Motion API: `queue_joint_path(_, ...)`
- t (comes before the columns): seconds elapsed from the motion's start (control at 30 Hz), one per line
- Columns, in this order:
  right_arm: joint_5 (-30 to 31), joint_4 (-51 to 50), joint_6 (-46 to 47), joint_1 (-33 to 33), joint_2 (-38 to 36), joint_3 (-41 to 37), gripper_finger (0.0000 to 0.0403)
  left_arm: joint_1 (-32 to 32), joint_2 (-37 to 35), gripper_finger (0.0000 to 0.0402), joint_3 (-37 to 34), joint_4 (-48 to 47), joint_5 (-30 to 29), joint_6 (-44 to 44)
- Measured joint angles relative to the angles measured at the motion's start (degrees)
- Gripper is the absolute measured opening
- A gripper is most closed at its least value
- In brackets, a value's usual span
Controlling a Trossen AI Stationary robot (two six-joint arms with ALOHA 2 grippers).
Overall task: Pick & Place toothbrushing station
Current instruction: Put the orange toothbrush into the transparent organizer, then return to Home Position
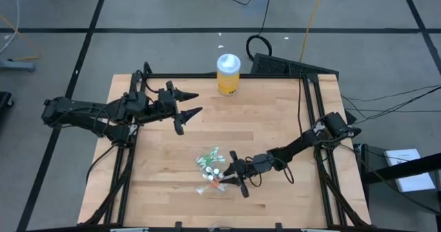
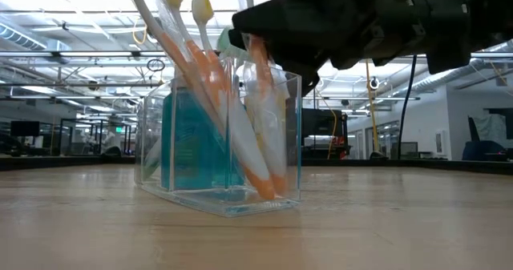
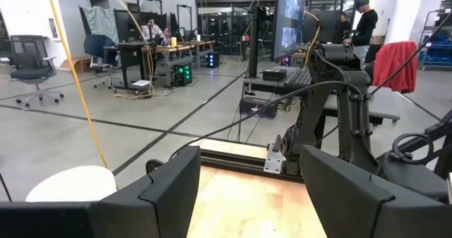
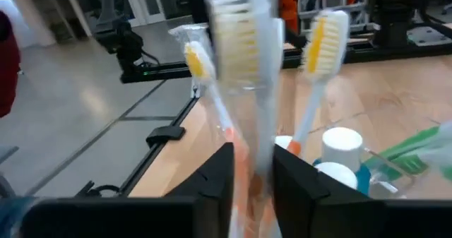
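Observation:
The toothbrushing station point(image 2: 220, 142) is a clear plastic container holding several toothbrushes and a blue bottle. It stands upright with its base on the wooden table point(image 1: 165, 191), near the front middle point(image 1: 212, 169). My right gripper point(image 1: 231, 175) reaches it from the table's right and is shut at its upper end point(image 2: 276, 58). My left gripper point(image 1: 189, 108) hovers open above the table's far left part, with nothing between its fingers point(image 3: 247, 188). My right gripper has its two fingers around a wrapped orange-and-white toothbrush point(image 4: 253, 132) standing in the station, above the container's rim. The fingers point(image 4: 215, 178) come in level from the table's right. The station stays upright on the table.
A yellow-orange jar with a white lid point(image 1: 228, 74) stands at the table's far edge, apart from both arms. Black frame rails point(image 1: 313, 122) run along the table's left and right sides. Bare wood lies between the jar and the station.

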Motion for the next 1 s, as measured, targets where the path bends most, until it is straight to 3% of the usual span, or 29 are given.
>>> queue_joint_path(0.3, -2.92, 1.79, -0.68, -0.02, -1.34, -0.07, 0.0175, 0.0, 0.0, 0.025, 0.0, -0.02, 0.0, 0.13)
queue_joint_path(0.47, -2.92, -5.68, -1.8, -0.02, -7.37, -0.08, 0.0223, 0.0, 0.0, 0.025, 0.0, 0.04, 0.61, -2.39)
queue_joint_path(0.67, -2.66, -31.46, -8.42, -0.07, -25.15, -0.09, 0.0246, -0.36, -0.02, 0.025, 0.0, -2.09, 1.01, -2.19)
queue_joint_path(1.0, -2.92, -64.84, -3.99, 0.5, -59.87, -0.02, 0.024, -3.54, -7.78, 0.025, -0.07, -19.48, 1.02, -3.12)
